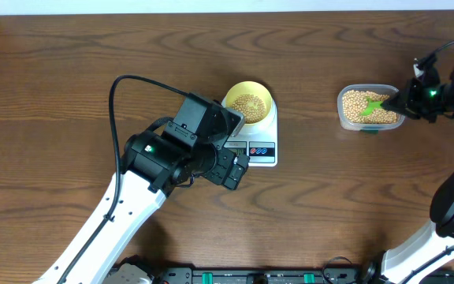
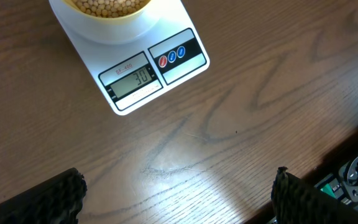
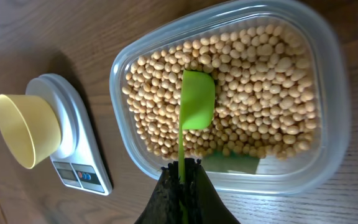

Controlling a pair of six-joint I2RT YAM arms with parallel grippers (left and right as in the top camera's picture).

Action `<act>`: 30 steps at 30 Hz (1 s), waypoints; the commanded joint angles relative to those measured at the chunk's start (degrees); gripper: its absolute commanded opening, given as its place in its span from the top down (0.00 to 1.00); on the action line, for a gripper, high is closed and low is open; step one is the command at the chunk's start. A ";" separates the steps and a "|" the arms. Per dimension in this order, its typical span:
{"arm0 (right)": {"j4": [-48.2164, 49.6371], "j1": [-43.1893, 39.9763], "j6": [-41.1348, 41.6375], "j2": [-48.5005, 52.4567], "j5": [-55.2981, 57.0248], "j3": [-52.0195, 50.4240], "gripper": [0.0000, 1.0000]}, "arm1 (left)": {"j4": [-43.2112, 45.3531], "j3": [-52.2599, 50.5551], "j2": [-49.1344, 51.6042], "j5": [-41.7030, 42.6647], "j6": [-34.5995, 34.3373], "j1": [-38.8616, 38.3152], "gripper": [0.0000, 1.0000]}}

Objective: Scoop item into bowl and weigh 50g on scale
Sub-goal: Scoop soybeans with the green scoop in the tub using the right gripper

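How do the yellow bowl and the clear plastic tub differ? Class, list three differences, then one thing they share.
1. The bowl is round and opaque yellow; the tub is a clear rounded rectangle.
2. The bowl stands on the scale; the tub sits directly on the table.
3. A green scoop reaches into the tub; the bowl has none.
Shared: both hold tan beans.
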 commanded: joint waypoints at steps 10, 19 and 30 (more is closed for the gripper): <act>5.29 -1.18 -3.54 1.68 -8.35 -7.21 0.99 | 0.04 -0.11 -0.11 0.48 -0.07 0.24 0.02; 6.01 -1.62 -6.12 1.68 -11.87 -8.28 0.99 | 0.04 -0.11 -0.11 0.48 -0.07 0.24 0.02; 5.84 -5.70 -8.22 1.68 -14.86 -8.28 0.99 | 0.04 -0.11 -0.11 0.48 -0.07 0.24 0.02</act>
